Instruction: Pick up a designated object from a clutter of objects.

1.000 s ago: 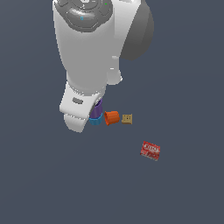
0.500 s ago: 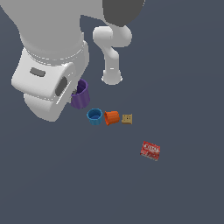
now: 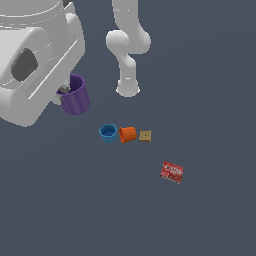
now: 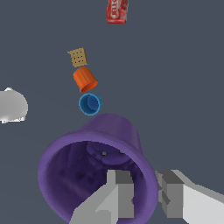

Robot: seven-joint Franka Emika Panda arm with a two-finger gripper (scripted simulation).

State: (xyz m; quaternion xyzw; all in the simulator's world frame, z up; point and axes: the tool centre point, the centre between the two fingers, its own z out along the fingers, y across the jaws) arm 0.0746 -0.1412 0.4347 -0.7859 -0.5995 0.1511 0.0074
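The gripper (image 4: 146, 199) is clamping the rim of the purple cup (image 4: 94, 173): in the wrist view one finger (image 4: 120, 197) is sitting inside the cup's mouth and the other finger is pressing on the outside of the wall, with the thick rim pinched between them. The cup is hanging directly at the fingertips, its open mouth facing the wrist camera and its narrower base pointing away.

In the exterior view the purple cup (image 3: 76, 95) is being held clear of the floor (image 3: 210, 100), tucked against the underside of the large white arm body, toward the exterior view's left.

The remaining items are lying on the floor below and well apart from the held cup. The blue cup (image 3: 108, 133) is standing with its opening up; the orange cup (image 3: 127, 134) is lying on its side just beside it; the tan cracker (image 3: 145, 136) is lying just beside the orange cup. The red box (image 3: 172, 172) is lying apart from that row, toward the exterior view's right.
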